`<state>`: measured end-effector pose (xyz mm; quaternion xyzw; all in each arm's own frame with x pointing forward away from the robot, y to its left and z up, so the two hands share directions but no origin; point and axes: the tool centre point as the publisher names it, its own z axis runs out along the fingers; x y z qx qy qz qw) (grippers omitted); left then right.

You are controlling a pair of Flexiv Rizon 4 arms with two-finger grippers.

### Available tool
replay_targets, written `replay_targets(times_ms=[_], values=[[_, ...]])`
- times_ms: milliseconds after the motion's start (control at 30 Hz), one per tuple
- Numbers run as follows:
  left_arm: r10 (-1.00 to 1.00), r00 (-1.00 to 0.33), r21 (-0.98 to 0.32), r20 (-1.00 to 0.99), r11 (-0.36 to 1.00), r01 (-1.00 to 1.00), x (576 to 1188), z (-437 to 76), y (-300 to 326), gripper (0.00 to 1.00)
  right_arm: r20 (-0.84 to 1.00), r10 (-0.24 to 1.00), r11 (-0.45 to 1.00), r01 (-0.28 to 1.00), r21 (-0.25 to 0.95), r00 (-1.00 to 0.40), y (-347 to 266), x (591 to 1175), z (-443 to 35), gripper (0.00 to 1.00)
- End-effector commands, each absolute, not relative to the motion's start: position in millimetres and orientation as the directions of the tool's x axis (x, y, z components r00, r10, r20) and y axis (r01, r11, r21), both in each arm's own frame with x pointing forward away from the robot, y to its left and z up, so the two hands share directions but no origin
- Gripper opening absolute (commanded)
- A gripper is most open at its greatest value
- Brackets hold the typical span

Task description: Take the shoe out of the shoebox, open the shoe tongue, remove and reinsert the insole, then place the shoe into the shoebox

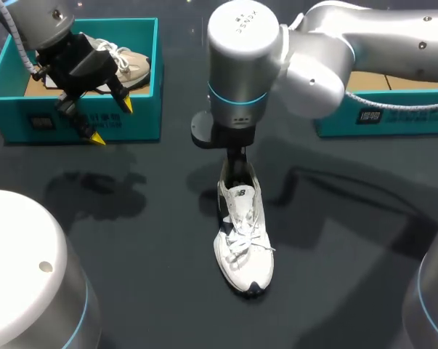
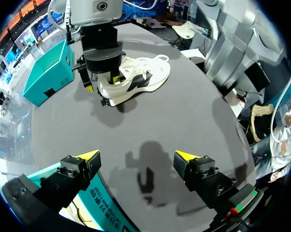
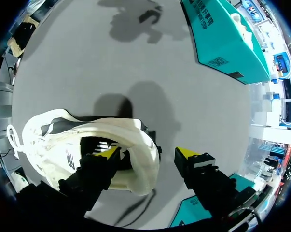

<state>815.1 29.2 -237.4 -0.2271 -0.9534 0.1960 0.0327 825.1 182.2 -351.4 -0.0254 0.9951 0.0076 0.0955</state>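
While the shoe (image 1: 244,243) lies mid-tabletop, toe toward the near edge, the right gripper (image 3: 147,153) straddles its heel collar, one finger inside and one outside, unclamped. This is probably the insole step, though the insole is hidden. Next it must pinch the insole and lift. The left gripper (image 2: 137,155) hangs spread and empty over the far-left shoebox (image 1: 73,120).

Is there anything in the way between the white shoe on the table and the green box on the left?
Nothing visible lies on the table between the shoe and the left shoebox. But the left gripper hangs open above its front edge, and another shoe already sits inside.
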Motion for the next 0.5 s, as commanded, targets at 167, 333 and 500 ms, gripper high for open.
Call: replay_targets(times_ms=[167,333,500], values=[[0.447,-0.894,-0.387,-0.026,0.820,0.421,815.2,-237.3,29.5,1.00,-0.159,-0.052,0.998,-0.057,0.027,-0.986,180.3,828.0,-369.6,0.68],[0.447,-0.894,-0.387,-0.026,0.820,0.421,815.2,-237.3,29.5,1.00,-0.148,-0.053,0.998,-0.059,0.037,-0.988,179.3,828.1,-374.0,0.65],[0.447,-0.894,-0.387,-0.026,0.820,0.421,815.2,-237.3,29.5,1.00,-0.132,-0.068,0.996,-0.075,0.047,-0.989,179.2,828.9,-376.7,0.62]])
